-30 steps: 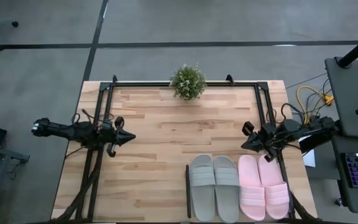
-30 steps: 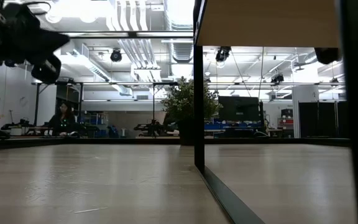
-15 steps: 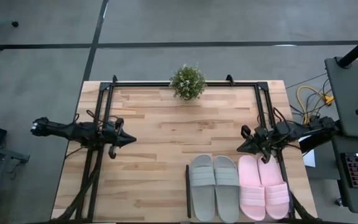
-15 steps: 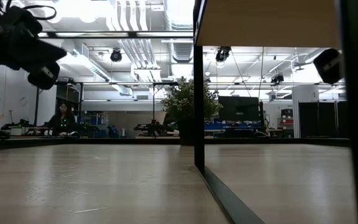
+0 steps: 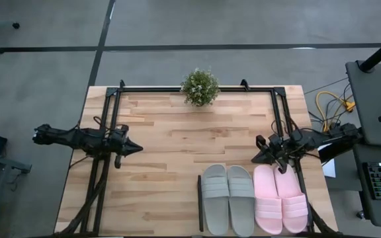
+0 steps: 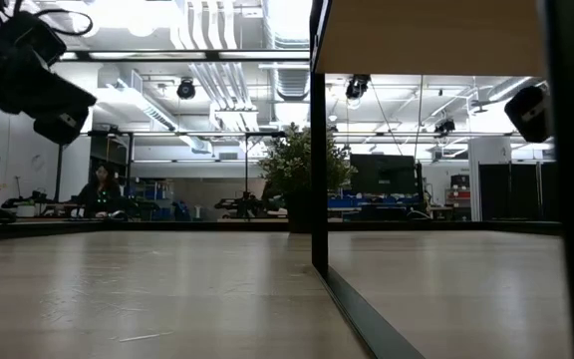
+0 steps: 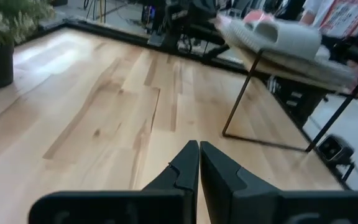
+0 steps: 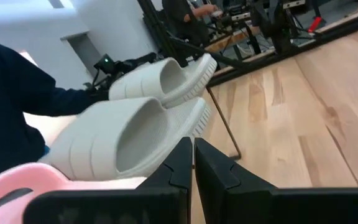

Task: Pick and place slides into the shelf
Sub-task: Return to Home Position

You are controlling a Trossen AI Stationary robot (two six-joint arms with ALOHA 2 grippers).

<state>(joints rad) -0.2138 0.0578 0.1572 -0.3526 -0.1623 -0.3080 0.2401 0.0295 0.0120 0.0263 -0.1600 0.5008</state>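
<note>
Both pairs of slides lie sole-down, side by side, on the shelf [image 5: 200, 198], a raised pale panel at the table's near right. The grey-green pair [image 5: 228, 198] is on the left and the pale pink pair [image 5: 280, 199] on the right. My right gripper [image 5: 255, 158] is shut and hovers just beyond the pink slides' heels. Its wrist view looks over a pink slide [image 8: 5, 180] onto the grey-green slides [image 8: 135, 134]. My left gripper [image 5: 140, 148] is shut and hangs over the table's left half, pointing right. In its wrist view a grey-green slide [image 7: 272, 34] shows on the shelf.
A potted plant [image 5: 200, 87] stands at the middle of the far edge. Black frame rails [image 5: 111, 119] run along the left, far and right sides. In the low view the shelf's underside [image 6: 427, 35] sits on a black leg [image 6: 319, 150]. Bare planks lie between the arms.
My right gripper has come down a little and moved toward the near edge, closer to the pink slides' heels, still shut. The slides have stayed in place.
</note>
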